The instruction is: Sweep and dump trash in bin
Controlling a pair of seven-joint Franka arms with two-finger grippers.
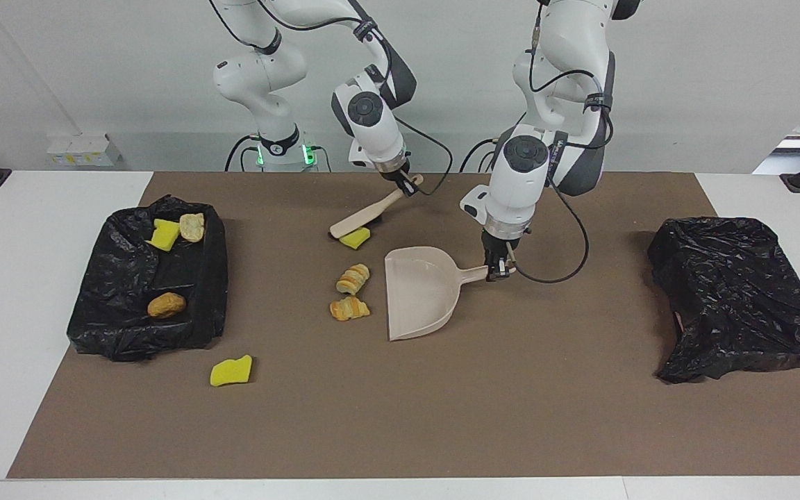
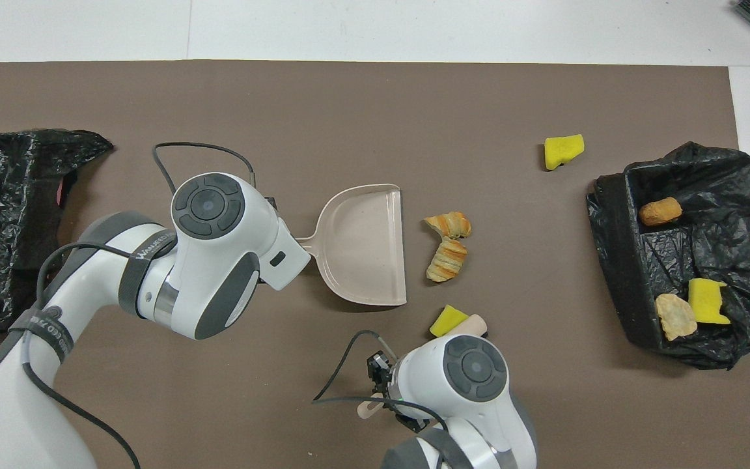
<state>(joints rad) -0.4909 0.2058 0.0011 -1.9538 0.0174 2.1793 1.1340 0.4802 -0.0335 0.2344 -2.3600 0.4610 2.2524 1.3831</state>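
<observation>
Gripping dustpan left pincer, brush right pincer

My left arm drops from the upper right of the facing view, elbow bent, wrist pointing almost straight down near the frame's centre. My left tool sits low over the surface, clamped tight on what it carries. My right arm comes in from the upper left of that view, folds at the elbow and slants down toward the middle. My right tool is tilted and fully closed on its load. In the overhead view only the left wrist covers its tool from above.
</observation>
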